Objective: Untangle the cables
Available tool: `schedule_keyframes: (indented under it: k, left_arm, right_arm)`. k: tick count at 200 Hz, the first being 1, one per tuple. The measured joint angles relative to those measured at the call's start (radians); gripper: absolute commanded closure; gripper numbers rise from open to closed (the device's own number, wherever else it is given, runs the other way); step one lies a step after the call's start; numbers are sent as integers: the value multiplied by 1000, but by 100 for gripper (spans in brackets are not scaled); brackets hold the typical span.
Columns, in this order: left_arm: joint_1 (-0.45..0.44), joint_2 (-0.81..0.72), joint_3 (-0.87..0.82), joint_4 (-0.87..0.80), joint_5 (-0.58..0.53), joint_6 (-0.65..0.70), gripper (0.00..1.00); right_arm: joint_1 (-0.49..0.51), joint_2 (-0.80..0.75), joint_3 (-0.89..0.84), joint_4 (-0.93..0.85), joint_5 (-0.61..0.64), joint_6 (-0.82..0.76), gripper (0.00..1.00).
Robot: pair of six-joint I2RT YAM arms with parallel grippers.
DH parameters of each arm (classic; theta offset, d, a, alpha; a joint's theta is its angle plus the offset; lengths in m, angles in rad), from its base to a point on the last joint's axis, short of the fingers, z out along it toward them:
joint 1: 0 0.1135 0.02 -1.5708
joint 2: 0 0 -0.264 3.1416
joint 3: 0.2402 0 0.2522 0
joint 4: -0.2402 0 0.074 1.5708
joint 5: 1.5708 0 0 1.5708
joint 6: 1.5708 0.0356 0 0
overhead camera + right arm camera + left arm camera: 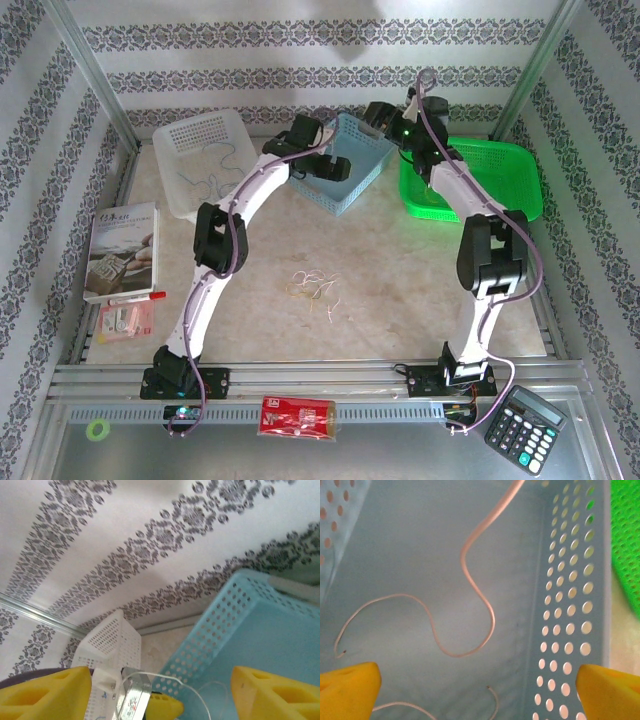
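Note:
A small tangle of thin pale and yellow-green cables [315, 285] lies on the table between the two arms. Dark blue wires [205, 175] lie in the white basket [180, 140]. My left gripper [335, 165] [477, 680] hangs over the blue basket [368, 140], open wide with nothing between its yellow fingers. Below it, pale orange-white wires [470, 580] curl on the basket floor. My right gripper [382, 118] [161, 685] is at the basket's far rim and open. A thin white wire [153, 674] arcs loose between its fingers, touching neither.
A green basket [520, 165] sits at the back right beside the blue one. A book [120, 250], a red marker [135, 298] and a small packet [125, 322] lie at the left. At the near edge are a red packet [297, 416], a calculator [527, 427] and a tape roll [97, 429].

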Motion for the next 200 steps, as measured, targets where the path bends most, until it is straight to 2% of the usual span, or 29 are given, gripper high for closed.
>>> schedule_keyframes:
  k: [38, 101, 146, 200]
  left_arm:
    - [-27, 0, 6, -74, -77, 63, 0]
    - [-49, -27, -40, -129, -142, 135, 0]
    - [-49, -53, -64, -132, -150, 158, 0]
    - [-49, -53, 7, -150, -149, 161, 0]
  right_arm:
    - [1, -63, -107, 16, 0, 3, 28]
    - [9, -84, -139, 28, -22, -9, 32]
    - [8, -66, -141, 60, -111, -27, 44]
    - [36, -38, -174, 113, -183, -27, 51]
